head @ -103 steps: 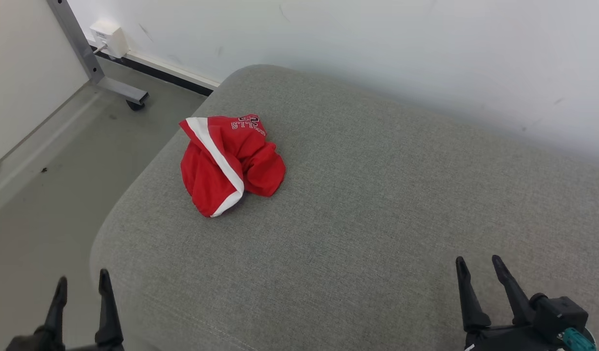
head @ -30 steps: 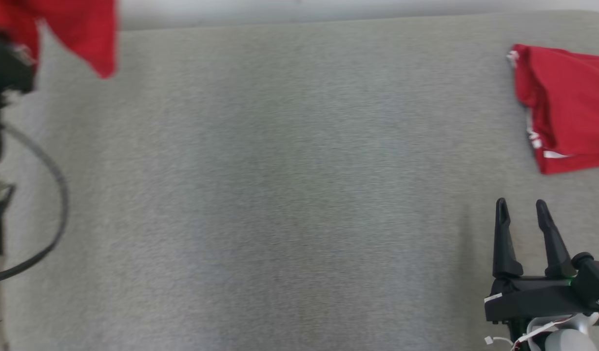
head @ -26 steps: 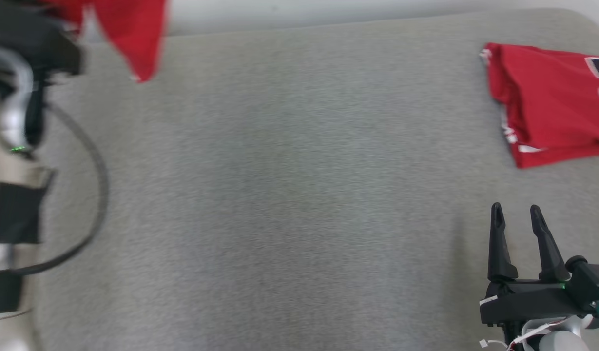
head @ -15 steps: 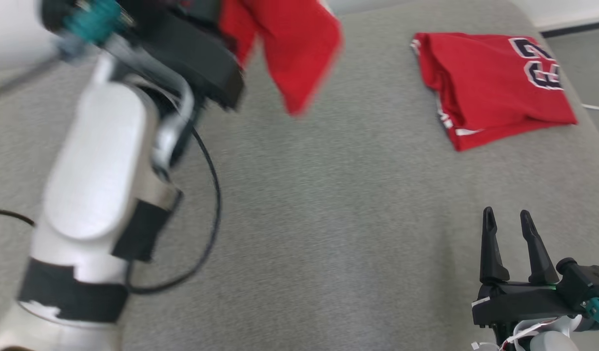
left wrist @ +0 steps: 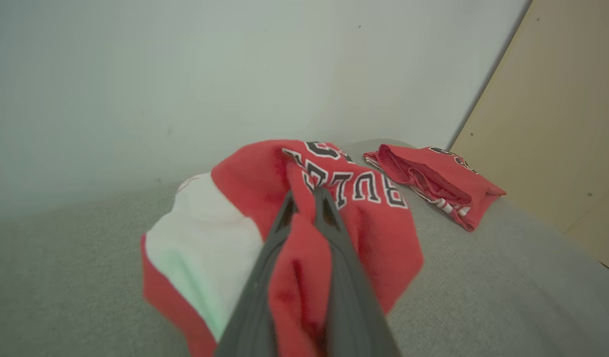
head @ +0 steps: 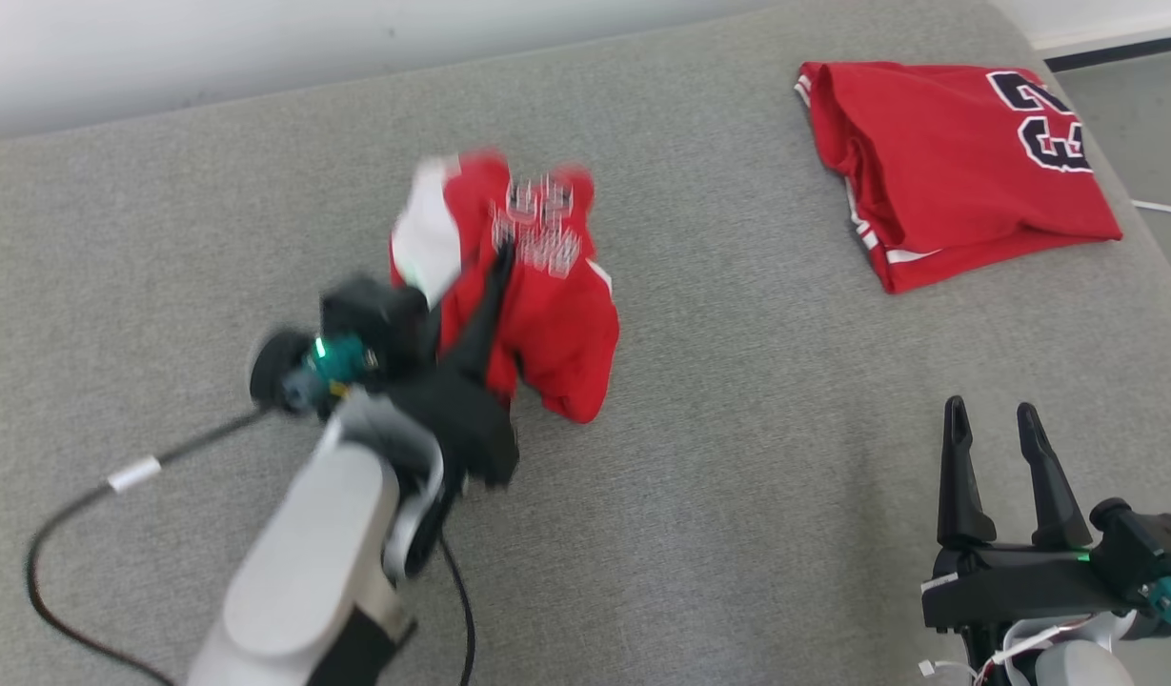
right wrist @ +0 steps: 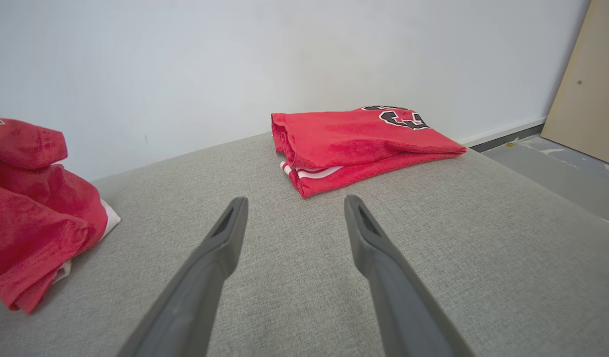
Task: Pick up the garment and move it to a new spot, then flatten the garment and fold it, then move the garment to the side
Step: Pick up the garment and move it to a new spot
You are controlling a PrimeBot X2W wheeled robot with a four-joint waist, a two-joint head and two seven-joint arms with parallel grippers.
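The garment (head: 547,314) is a crumpled red jersey with white trim and lettering, bunched at the middle of the grey cushion (head: 737,534). My left gripper (head: 499,262) is shut on a fold of it. In the left wrist view the two fingers of the left gripper (left wrist: 304,198) pinch red cloth of the garment (left wrist: 368,228) between them. The garment's lower part touches the cushion in the right wrist view (right wrist: 31,218). My right gripper (head: 990,412) stands open over bare cushion at the lower right, its jaws (right wrist: 294,203) holding nothing.
A second red jersey (head: 966,162), folded flat with a number on it, lies at the cushion's far right corner, also seen folded (right wrist: 354,144). A black cable (head: 70,495) trails from my left arm. White wall behind; floor (head: 1142,105) beyond the right edge.
The head camera has swung right. My left arm has carried the garment from high at the upper left down onto the middle of the cushion. The right gripper stays open in place.
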